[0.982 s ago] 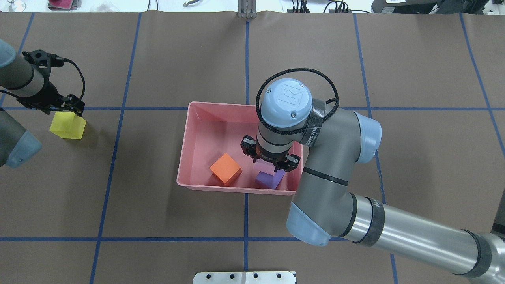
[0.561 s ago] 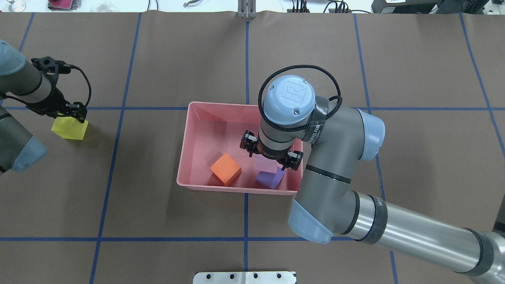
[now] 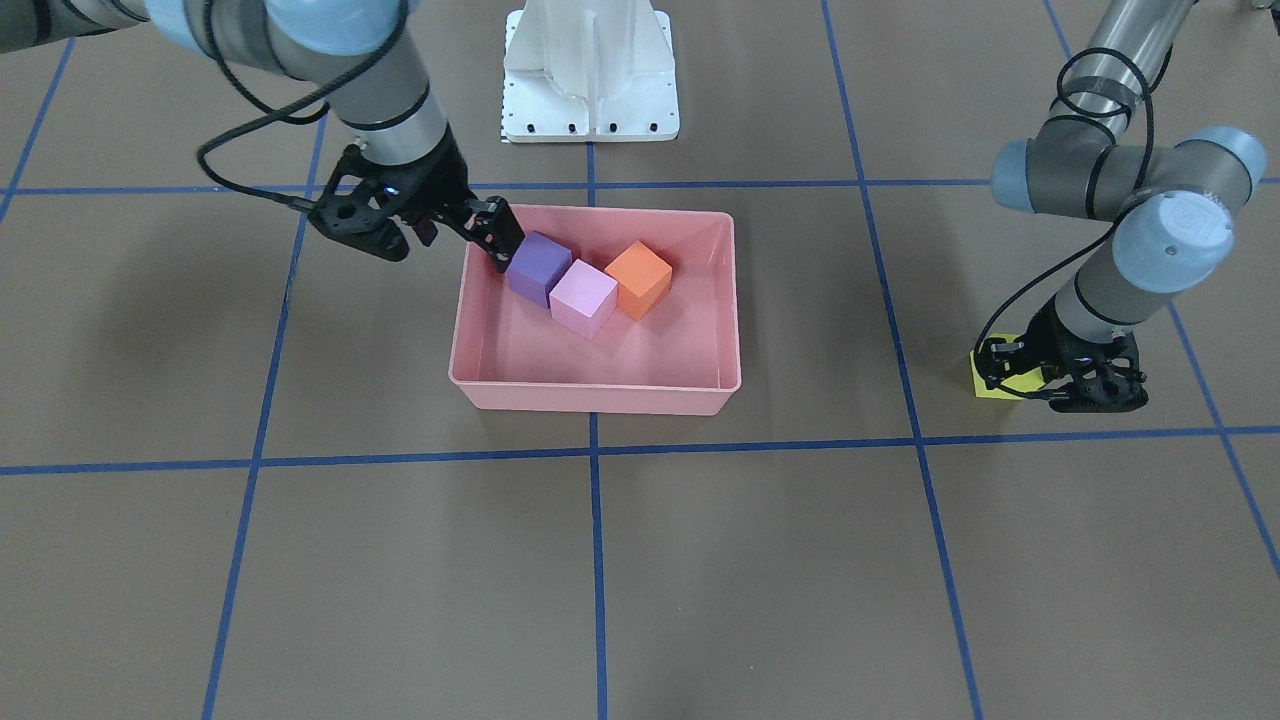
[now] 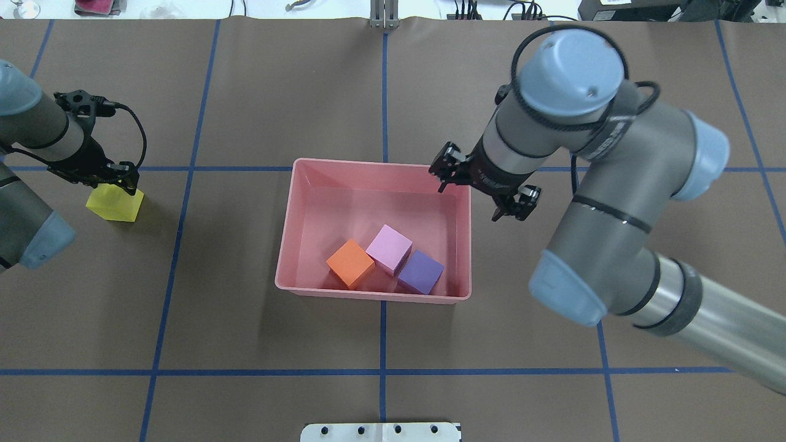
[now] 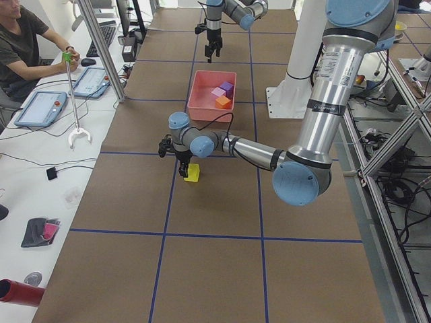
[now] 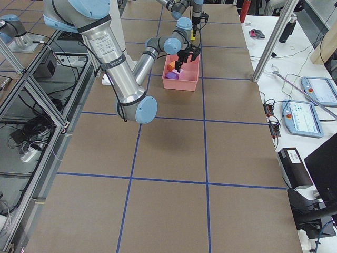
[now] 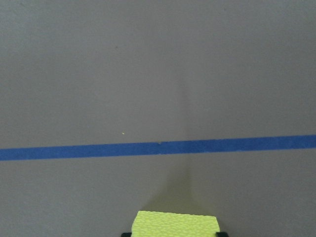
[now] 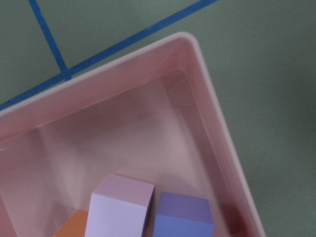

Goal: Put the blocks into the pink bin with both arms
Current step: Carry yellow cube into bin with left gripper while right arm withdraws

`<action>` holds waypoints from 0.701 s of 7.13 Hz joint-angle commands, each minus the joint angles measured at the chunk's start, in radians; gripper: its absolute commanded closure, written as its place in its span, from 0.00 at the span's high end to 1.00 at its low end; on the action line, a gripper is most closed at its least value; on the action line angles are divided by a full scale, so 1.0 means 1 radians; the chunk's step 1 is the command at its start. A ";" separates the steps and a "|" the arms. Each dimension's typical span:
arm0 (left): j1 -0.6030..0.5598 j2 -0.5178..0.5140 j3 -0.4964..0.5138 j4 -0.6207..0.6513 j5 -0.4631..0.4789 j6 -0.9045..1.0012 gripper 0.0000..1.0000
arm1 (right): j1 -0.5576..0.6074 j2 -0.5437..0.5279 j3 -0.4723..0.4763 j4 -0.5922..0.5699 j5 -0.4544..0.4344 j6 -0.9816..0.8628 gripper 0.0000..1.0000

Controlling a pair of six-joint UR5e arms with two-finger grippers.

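The pink bin (image 4: 368, 164) stands mid-table and also shows in the front view (image 3: 595, 400). In it lie the orange block (image 4: 350, 263), the light pink block (image 4: 389, 248) and the purple block (image 4: 420, 272), close together along its near wall. My right gripper (image 4: 480, 191) is open and empty, above the bin's far right corner. The yellow block (image 4: 115, 204) sits on the table far left. My left gripper (image 4: 112, 182) is down over it, its fingers against two of its sides. The left wrist view shows the yellow block (image 7: 176, 223) between the fingertips.
The white robot base (image 4: 381, 431) stands at the table's near edge, in line with the bin. Blue tape lines (image 4: 184, 184) grid the brown table. An operator (image 5: 27, 40) sits with tablets at a side bench beyond the table.
My right gripper let go of the light pink block inside the bin, rose and moved to the bin's far right corner. My left gripper came down around the yellow block, which shifted slightly right.
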 commanded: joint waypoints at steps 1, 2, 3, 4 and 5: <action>-0.003 -0.071 -0.042 0.034 -0.098 -0.093 0.00 | 0.165 -0.127 0.035 0.001 0.097 -0.206 1.00; -0.003 -0.144 -0.094 0.111 -0.098 -0.178 0.00 | 0.183 -0.198 0.048 0.006 0.093 -0.302 1.00; -0.001 -0.244 -0.184 0.291 -0.101 -0.224 0.00 | 0.200 -0.241 0.048 0.009 0.085 -0.370 1.00; 0.003 -0.382 -0.230 0.478 -0.103 -0.260 0.00 | 0.201 -0.275 0.048 0.013 0.079 -0.401 1.00; 0.067 -0.483 -0.232 0.525 -0.090 -0.381 0.00 | 0.206 -0.292 0.045 0.014 0.076 -0.440 1.00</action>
